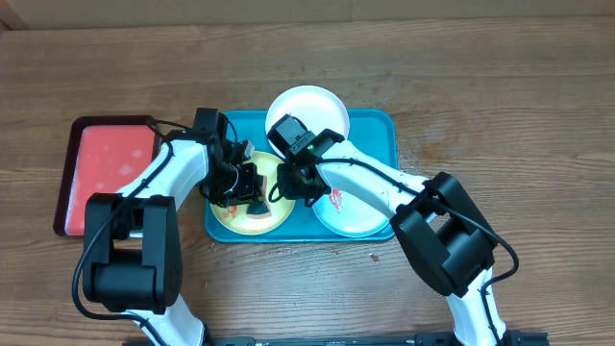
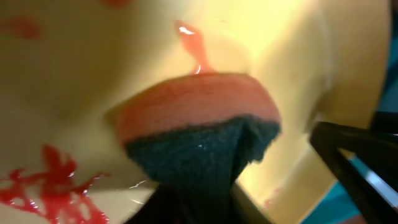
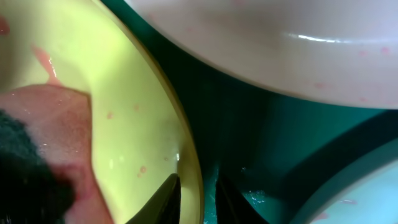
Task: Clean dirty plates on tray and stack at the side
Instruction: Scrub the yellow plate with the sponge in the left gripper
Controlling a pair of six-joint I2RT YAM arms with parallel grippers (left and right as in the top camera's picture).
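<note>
left jaws: clamped on a sponge (image 2: 199, 124). its dark scouring layer is pinched between them and its pink-orange layer is pressed against the yellow-green plate (image 2: 280, 50). red sauce smears (image 2: 53, 186) lie on the plate surface beside the sponge, and a thin red streak runs up from the sponge's top edge.

right jaws: part open around the rim of the same plate, one jaw inside the rim and one outside, on the side facing the tray centre.

the yellow-green plate sits in the left part of the turquoise tray (image 1: 380, 120). the white plate (image 1: 312, 104) lies at the far edge of the tray, overhanging the rim. the light teal plate (image 1: 360, 219) occupies the right part, carries a red smear, and is partly under the right arm. a red tray (image 1: 110, 163) rests on the table (image 1: 500, 77), near the left side of the turquoise tray.
</note>
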